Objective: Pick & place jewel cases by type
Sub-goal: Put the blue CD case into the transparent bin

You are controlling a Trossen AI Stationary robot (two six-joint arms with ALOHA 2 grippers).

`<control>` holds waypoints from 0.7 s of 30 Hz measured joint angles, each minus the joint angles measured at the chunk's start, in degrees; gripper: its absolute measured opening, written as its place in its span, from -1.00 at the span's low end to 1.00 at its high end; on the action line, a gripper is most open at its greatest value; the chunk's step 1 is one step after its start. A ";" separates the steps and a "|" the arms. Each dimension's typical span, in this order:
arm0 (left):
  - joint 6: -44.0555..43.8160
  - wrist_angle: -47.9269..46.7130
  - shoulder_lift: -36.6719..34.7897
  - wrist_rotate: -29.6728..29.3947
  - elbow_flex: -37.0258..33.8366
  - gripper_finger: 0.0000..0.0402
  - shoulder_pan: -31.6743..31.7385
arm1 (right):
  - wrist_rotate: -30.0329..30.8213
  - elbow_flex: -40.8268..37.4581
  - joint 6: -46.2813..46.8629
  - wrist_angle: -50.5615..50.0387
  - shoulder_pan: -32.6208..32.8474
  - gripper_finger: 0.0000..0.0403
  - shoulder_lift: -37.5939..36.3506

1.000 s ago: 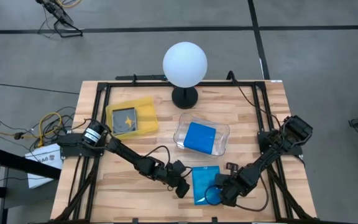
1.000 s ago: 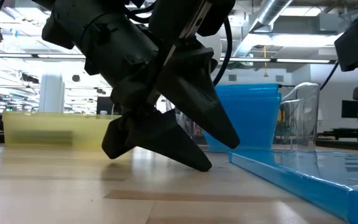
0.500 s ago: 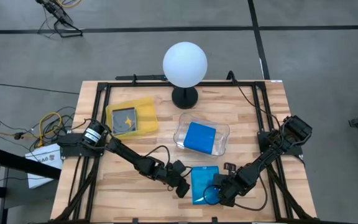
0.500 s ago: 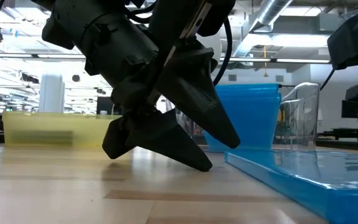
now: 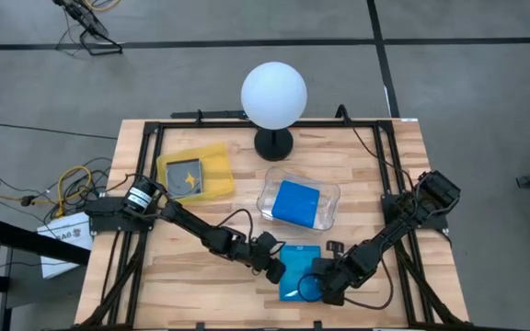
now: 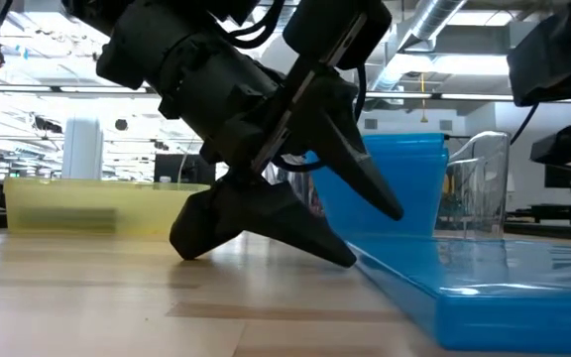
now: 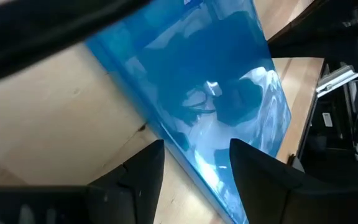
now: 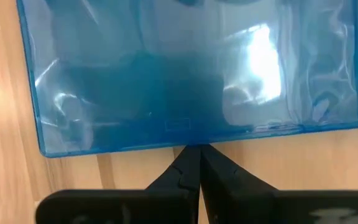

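Flanking blue jewel case [image 5: 299, 268], both pincers

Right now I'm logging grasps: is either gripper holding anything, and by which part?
Nothing is held. The left gripper stands open astride an edge of the blue jewel case on the table; the right gripper, shut, presses against another edge.

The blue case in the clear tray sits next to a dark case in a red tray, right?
Almost. The tray holding the dark case is yellow, not red, as the high view shows. The blue case does sit in the clear tray beside it.
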 joint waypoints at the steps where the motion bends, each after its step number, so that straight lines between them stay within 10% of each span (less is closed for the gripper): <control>1: -0.21 -0.60 0.00 0.03 0.07 -0.12 0.04 | 0.13 -0.01 -0.36 0.28 -0.01 -1.00 0.00; 21: 0.89 0.81 -0.04 -2.29 -0.28 -0.12 0.02 | 0.52 -0.13 -4.76 4.06 -3.38 -1.00 0.09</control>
